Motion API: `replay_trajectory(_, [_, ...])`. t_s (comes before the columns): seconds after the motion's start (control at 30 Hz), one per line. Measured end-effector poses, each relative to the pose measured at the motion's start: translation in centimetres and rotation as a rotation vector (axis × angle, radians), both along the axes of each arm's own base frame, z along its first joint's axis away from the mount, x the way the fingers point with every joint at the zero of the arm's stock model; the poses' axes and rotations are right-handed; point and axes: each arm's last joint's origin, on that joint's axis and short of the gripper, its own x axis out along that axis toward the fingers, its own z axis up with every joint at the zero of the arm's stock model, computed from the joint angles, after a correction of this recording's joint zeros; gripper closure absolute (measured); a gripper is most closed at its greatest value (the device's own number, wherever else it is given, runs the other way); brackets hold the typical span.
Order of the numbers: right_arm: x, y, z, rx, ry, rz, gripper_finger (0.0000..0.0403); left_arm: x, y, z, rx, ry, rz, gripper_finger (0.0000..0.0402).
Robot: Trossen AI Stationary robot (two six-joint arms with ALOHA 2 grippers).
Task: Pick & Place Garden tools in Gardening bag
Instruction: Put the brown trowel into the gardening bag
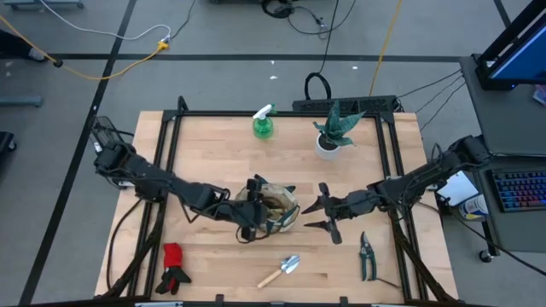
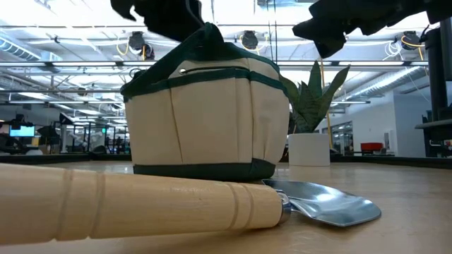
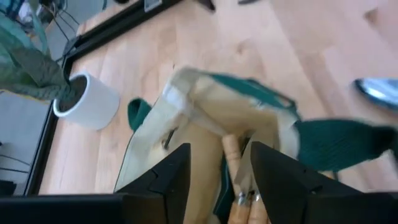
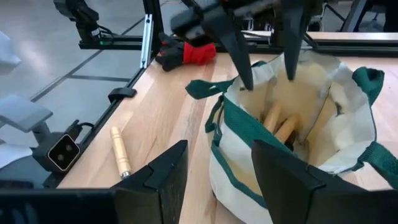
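The gardening bag (image 1: pixel 271 211) is soft, so it could tip or fold if the left gripper (image 3: pixel 214 168) bumps its rim going up. That gripper hangs right over the bag's mouth, fingers apart and empty (wooden handles (image 4: pixel 281 126) lie below them). The right gripper (image 4: pixel 214 165) waits beside the bag, open, holding nothing.

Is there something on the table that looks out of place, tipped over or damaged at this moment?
Nothing looks spilled or damaged. The gardening bag stands upright with wooden handles inside it. The trowel, pruning shears and gloves lie flat outside it; the spray bottle and potted plant stand upright.
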Motion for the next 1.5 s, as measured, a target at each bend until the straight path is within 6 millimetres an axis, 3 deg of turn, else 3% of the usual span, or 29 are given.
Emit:
replay_trajectory(0.27, [0.0,0.0,-0.1,-0.002,0.006,0.001,0.0232,-0.1,-2.4,2.3,-0.006,-0.089,0.016,0.0230])
replay_trajectory(0.5, [-0.1,0.0,-0.4,-0.004,0.034,-0.001,0.0232,-0.5,-3.9,3.2,-0.195,-0.128,0.064,0.0236])
replay_trajectory(0.77, [-0.2,0.0,-0.6,-0.013,0.061,-0.001,0.0232,-1.5,-5.8,3.2,-0.409,-0.145,0.143,0.0236])
replay_trajectory(1.27, [0.0,0.0,-0.3,-0.264,-0.032,0.086,0.0232,-3.1,-8.9,3.3,-0.791,-0.154,0.295,0.0236])
replay_trajectory(1.5, [0.0,0.0,-0.3,-0.374,-0.061,0.122,0.0232,-1.8,-10.9,0.9,-0.838,-0.165,0.283,0.0236])
